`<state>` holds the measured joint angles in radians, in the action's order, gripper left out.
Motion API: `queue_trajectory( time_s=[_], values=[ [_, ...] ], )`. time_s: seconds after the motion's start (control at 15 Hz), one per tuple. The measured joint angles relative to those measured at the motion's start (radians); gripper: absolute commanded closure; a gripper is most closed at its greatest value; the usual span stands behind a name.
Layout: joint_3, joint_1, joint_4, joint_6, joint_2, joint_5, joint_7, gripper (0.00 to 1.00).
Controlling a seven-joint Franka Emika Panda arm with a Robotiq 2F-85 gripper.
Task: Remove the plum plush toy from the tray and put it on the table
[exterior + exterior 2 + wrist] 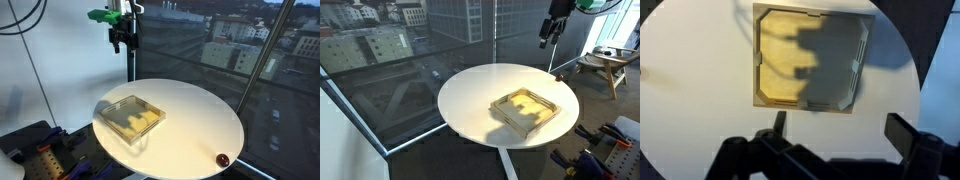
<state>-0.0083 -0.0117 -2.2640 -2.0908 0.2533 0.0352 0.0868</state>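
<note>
The plum plush toy [222,159], a tiny dark reddish ball, lies on the white round table [200,110] near its front edge, well apart from the tray [128,101]. The tray is shallow, square and yellowish. It also shows in an exterior view [500,103] and in the wrist view [757,60], partly under the arm's shadow. My gripper [120,40] hangs high above the table's far side, open and empty. It also shows in an exterior view [552,35]. In the wrist view its two fingers [839,125] are spread wide with bare table between them.
Large windows with a city view stand right behind the table [470,95]. A wooden armchair [605,65] stands beyond the table. Dark equipment sits on the floor beside the table [35,150]. The table edge curves close to the toy.
</note>
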Motion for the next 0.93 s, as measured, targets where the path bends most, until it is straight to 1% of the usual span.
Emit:
queue_trajectory(
  time_s=[0.93],
  values=[
    [0.0, 0.019, -0.076, 0.017, 0.132, 0.014, 0.0, 0.0]
  ],
)
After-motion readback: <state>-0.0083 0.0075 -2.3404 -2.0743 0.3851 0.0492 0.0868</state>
